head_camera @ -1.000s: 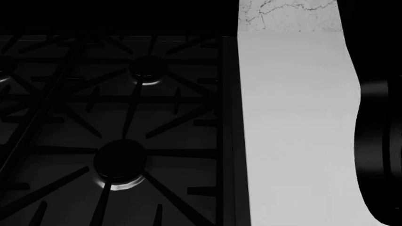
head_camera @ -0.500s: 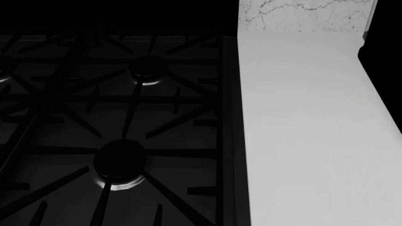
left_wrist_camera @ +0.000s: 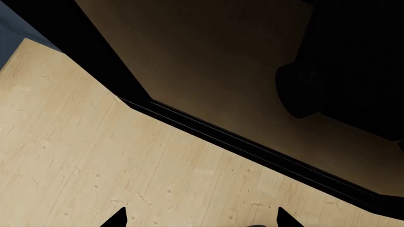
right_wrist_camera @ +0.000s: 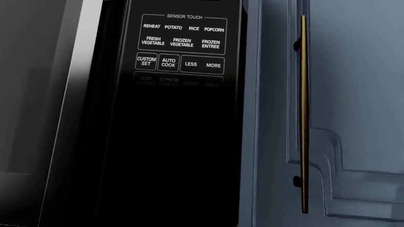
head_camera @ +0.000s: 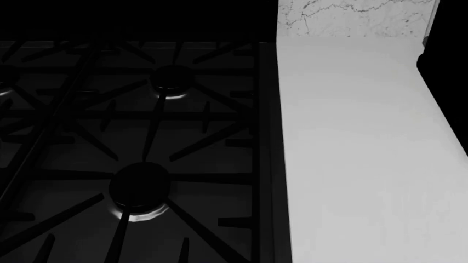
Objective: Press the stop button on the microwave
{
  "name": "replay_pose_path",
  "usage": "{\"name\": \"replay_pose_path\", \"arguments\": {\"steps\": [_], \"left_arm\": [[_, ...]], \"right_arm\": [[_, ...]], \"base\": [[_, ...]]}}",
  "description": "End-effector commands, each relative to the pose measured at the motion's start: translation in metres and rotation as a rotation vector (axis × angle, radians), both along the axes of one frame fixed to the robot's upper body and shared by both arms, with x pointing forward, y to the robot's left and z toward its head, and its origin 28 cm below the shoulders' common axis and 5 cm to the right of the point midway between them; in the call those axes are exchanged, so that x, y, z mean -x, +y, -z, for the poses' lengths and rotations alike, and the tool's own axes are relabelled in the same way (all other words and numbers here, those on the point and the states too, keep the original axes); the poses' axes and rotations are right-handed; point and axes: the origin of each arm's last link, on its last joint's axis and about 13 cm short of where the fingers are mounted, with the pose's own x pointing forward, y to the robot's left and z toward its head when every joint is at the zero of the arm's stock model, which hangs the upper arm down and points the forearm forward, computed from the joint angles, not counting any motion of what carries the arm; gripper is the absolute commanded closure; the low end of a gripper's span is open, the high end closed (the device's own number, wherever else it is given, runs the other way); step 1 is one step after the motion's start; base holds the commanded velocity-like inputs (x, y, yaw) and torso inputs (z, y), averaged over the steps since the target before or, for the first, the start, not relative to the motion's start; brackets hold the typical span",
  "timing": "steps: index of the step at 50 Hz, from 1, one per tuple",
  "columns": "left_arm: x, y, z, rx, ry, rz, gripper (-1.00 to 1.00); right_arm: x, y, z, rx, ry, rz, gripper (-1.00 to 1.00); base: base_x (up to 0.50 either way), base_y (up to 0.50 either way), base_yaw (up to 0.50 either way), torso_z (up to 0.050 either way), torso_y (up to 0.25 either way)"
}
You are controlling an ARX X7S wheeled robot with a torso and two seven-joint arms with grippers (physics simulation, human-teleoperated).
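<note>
In the right wrist view the microwave's black control panel (right_wrist_camera: 181,47) fills the middle, close up. Its upper rows of white-labelled pads read REHEAT, POTATO, RICE, POPCORN, CUSTOM SET, AUTO COOK, LESS, MORE. Below them the panel fades to black and no stop button can be made out. The microwave door (right_wrist_camera: 38,94) lies beside the panel. No fingers of my right gripper show in any view. My left gripper (left_wrist_camera: 202,220) shows only two dark fingertips (left_wrist_camera: 120,218), wide apart, over a light wooden floor (left_wrist_camera: 94,156), holding nothing.
A blue cabinet door (right_wrist_camera: 360,94) with a long brass handle (right_wrist_camera: 303,113) stands right next to the microwave. The head view looks down on a black gas stove (head_camera: 139,137) with grates and a white counter (head_camera: 351,153) beside it.
The dark right arm that stood at the head view's right edge a second ago has left that view. Nothing has moved in the last half second.
</note>
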Motion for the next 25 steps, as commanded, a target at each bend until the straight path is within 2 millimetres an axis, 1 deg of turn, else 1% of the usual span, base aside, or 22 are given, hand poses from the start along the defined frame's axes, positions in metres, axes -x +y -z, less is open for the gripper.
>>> {"name": "replay_pose_path", "arguments": {"steps": [1,11,20,25], "left_arm": [[0.0000,0.0000,0.0000,0.000,0.000,0.000,-1.00],[0.0000,0.0000,0.0000,0.000,0.000,0.000,-1.00],[0.0000,0.0000,0.0000,0.000,0.000,0.000,-1.00],[0.0000,0.0000,0.0000,0.000,0.000,0.000,-1.00]], "right_arm": [[-0.0044,-0.0041,0.0079,0.002,0.038,0.032,1.00],[-0.0047,-0.0051,0.0144,0.011,0.064,0.040,1.00],[-0.0024,-0.0038,0.0163,0.017,0.067,0.031,1.00],[0.0000,-0.0035,0.0131,0.015,0.061,0.025,1.00]], "base": [[0.00,0.00,0.00,0.000,0.000],[0.00,0.00,0.00,0.000,0.000],[0.00,0.00,0.00,0.000,0.000],[0.00,0.00,0.00,0.000,0.000]]}}
